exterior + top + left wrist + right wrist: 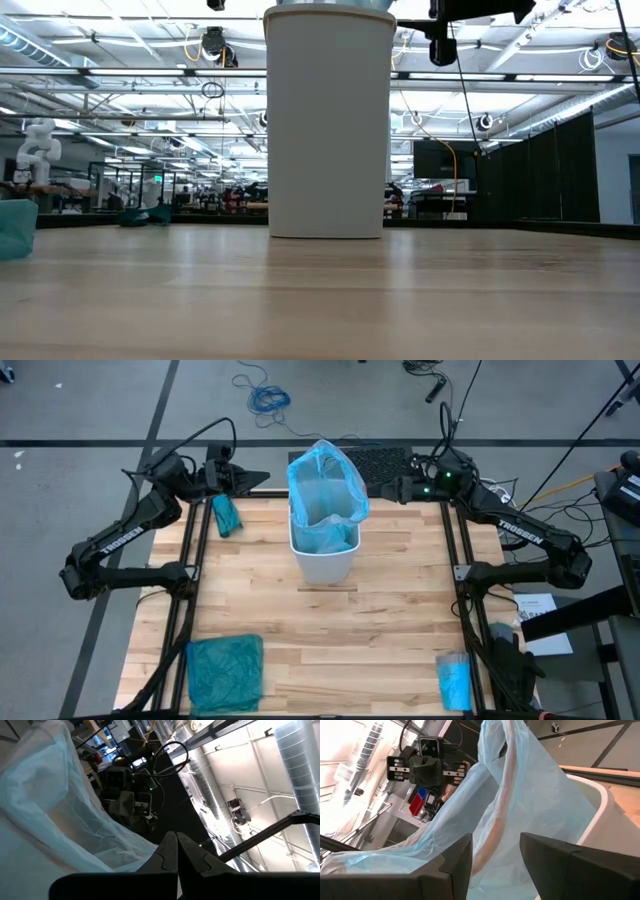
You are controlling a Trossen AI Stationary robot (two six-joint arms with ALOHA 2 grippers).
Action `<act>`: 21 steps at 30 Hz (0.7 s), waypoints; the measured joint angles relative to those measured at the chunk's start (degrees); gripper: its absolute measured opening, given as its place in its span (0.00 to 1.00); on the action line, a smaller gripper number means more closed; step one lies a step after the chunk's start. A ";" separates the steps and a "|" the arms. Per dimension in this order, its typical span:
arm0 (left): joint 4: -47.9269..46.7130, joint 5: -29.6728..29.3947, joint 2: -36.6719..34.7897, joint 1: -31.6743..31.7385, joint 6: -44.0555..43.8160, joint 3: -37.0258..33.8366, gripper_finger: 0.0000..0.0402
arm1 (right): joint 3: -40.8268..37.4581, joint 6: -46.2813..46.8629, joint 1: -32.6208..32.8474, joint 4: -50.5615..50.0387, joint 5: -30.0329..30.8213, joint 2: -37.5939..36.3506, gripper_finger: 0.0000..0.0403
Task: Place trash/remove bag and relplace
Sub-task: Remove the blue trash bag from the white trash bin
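Two end effectors flank the thin, crinkly sky-blue plastic bin liner (326, 495), which stands tall out of the white plastic bin (322, 565) at upper centre of the wooden worktop (400, 620). Left end effector (262, 479) is closed, apparently empty; right end effector (385, 489) is half open, with film seen between its fingers, though whether they touch it I cannot tell. Risk: pulling could tear the film or tip the light bin. "TROSSEN" is printed on both arms.
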 joint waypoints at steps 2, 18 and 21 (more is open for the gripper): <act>0.00 0.37 0.29 0.00 -0.06 0.00 0.00 | 0.00 0.11 0.20 0.34 0.00 0.30 0.39; 0.07 0.61 0.47 0.00 -0.05 0.00 0.00 | 0.00 1.19 1.02 3.13 1.17 2.32 0.30; 0.07 0.61 0.47 0.00 -0.04 0.00 0.00 | 0.00 0.85 1.02 3.24 1.25 2.32 0.22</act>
